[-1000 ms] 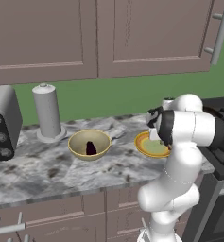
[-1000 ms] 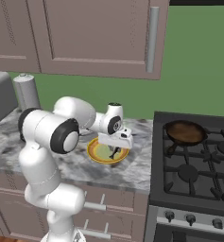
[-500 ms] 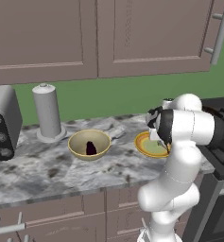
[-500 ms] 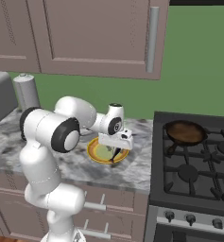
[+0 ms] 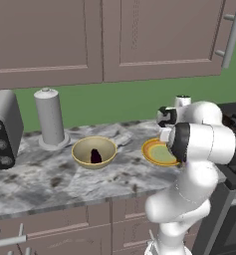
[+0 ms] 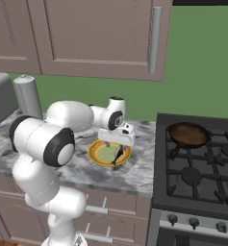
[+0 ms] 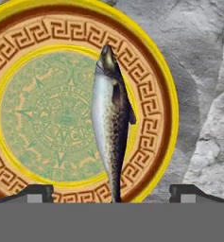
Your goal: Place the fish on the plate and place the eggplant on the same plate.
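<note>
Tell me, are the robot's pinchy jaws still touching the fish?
Apart. In the hand view the two fingertips stand wide at either side, with open gaps to the fish, which lies on the plate.

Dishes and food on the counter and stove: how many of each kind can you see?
Plates: 1, the plate
Bowls: 1, the tan bowl
Pans: 1, the brown pan
Fish: 1, the fish, over the plate's rim
Eggplants: 1, the eggplant, in the bowl
Total: 5
</note>
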Available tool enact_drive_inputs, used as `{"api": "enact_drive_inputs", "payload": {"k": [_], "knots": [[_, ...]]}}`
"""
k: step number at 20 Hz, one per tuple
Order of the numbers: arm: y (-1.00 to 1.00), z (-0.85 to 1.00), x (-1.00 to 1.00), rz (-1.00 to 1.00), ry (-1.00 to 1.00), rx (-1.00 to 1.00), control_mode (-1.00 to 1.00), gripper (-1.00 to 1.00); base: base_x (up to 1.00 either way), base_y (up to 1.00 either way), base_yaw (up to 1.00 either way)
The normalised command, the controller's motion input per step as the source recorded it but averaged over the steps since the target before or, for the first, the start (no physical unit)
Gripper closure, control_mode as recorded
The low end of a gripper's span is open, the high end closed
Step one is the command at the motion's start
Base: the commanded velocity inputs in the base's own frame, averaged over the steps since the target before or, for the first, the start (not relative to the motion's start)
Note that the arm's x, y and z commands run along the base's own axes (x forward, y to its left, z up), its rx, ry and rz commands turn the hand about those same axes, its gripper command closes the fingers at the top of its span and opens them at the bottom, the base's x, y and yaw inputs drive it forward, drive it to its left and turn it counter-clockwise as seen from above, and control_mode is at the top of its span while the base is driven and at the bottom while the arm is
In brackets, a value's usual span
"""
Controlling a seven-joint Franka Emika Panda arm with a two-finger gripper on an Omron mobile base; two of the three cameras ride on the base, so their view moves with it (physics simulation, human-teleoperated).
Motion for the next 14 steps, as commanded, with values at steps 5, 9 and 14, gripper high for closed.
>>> {"api": "enact_drive_inputs", "payload": {"k": [5,9,14], "knots": [[0.5,0.38,-0.76,0.0,-0.05,0.01,-1.0,-1.0,0.0,0.0,0.0],[0.8,0.34,-0.67,0.0,-0.09,0.0,-1.0,-1.0,0.0,0.0,0.0],[0.81,0.66,-0.56,-0.01,-0.1,0.0,-1.0,-1.0,0.0,0.0,0.0]]}}
